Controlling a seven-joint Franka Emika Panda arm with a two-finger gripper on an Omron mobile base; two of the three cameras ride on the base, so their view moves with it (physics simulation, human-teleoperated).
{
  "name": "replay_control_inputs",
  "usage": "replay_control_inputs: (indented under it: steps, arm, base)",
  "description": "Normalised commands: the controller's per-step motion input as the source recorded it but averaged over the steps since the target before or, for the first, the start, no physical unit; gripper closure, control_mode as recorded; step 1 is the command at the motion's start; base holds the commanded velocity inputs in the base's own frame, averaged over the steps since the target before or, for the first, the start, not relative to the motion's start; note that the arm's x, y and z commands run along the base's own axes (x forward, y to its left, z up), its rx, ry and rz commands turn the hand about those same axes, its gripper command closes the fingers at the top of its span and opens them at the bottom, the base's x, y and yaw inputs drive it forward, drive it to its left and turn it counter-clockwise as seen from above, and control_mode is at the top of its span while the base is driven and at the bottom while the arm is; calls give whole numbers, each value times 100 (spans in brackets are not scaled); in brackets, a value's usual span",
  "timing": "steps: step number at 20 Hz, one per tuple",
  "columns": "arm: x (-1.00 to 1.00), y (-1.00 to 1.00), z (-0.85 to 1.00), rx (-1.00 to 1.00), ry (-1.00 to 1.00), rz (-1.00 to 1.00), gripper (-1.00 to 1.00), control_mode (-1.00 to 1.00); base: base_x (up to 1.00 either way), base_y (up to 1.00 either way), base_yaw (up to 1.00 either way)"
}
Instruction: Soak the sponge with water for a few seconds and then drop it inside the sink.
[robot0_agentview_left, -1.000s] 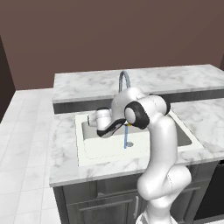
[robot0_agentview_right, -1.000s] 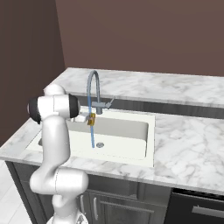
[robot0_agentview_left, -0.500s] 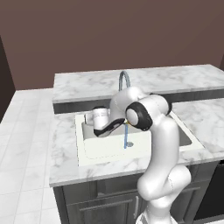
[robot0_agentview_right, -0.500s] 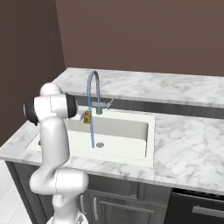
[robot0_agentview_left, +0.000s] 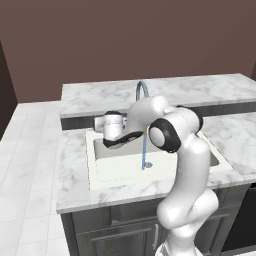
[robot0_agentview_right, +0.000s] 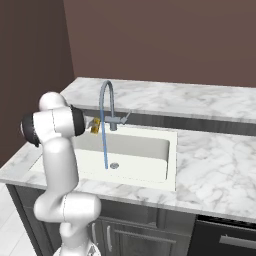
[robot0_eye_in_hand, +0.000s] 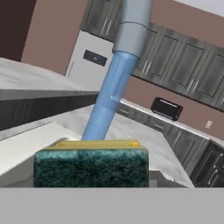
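Observation:
My gripper (robot0_agentview_right: 93, 125) is shut on the sponge (robot0_agentview_right: 93, 125), a small yellow block with a dark green face, held above the left part of the sink (robot0_agentview_right: 145, 150). In the hand view the sponge (robot0_eye_in_hand: 91, 166) sits close in front with its green face toward the camera. The water (robot0_eye_in_hand: 109, 96) falls just behind it from the grey spout. In the right base view the water (robot0_agentview_right: 104, 147) drops as a thin blue stream to the basin floor beside the drain (robot0_agentview_right: 114, 165), a little right of the sponge. In the left base view the water (robot0_agentview_left: 143, 152) runs past my forearm.
The curved grey faucet (robot0_agentview_right: 107, 100) rises at the back rim of the sink, with its handle to the right. White-grey marble counter (robot0_agentview_right: 210, 165) surrounds the basin, and a raised marble ledge (robot0_agentview_left: 200, 90) runs behind it. My own arm hangs over the basin's right half in the left base view.
The hand has carried the sponge a little leftward in the right base view, away from the stream's line. The water keeps running and the grip is unchanged.

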Motion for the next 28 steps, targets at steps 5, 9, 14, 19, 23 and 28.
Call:
replay_control_inputs:
  steps: [5, 9, 14, 19, 23, 28]
  arm:
    - [0, 13, 14, 25, 0, 3, 100, -100]
    - [0, 10, 10, 27, 0, 3, 100, -100]
    - [0, 9, 7, 28, 0, 6, 100, -100]
    - [-3, 23, 16, 26, 4, 11, 100, -100]
    - [-1, 33, 20, 22, 7, 13, 100, -100]
    - [-7, 40, 12, 18, 9, 16, 100, -100]
  base:
    - [0, 0, 0]
    - [0, 0, 0]
    - [0, 0, 0]
    - [0, 0, 0]
    - [0, 0, 0]
    - [0, 0, 0]
